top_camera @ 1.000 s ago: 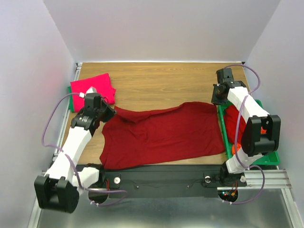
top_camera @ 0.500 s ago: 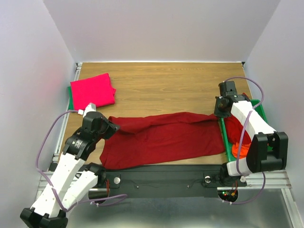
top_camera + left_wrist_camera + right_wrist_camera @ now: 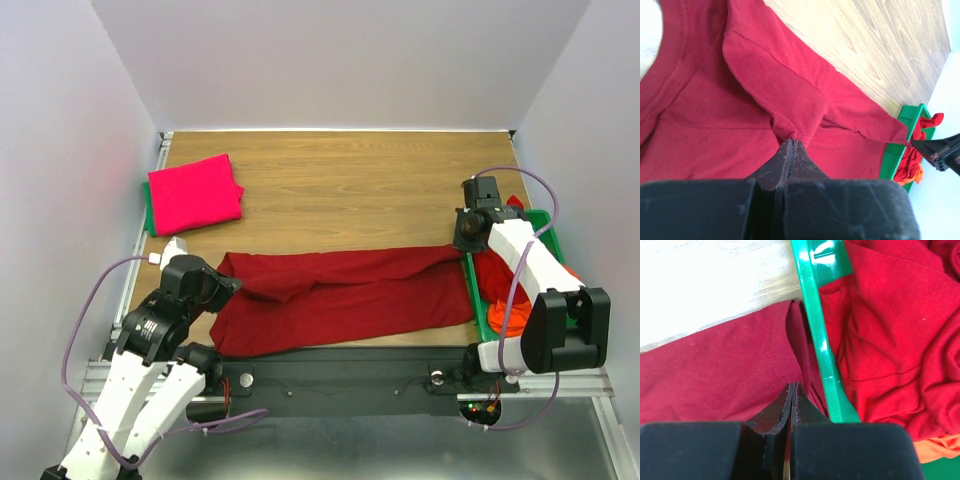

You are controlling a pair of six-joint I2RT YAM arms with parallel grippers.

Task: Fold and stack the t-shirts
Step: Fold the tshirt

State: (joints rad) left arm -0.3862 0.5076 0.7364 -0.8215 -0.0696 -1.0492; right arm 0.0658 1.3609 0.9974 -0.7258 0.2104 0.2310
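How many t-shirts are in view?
5: dark red shirt across the table, folded pink shirt far left with a folded green shirt under it, red shirt and orange shirt in the green tray; more may hide there.

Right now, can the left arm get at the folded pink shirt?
Probably not yet: the left gripper is shut on the dark red shirt. Nothing stands between it and the pink shirt, so after release the way looks free.
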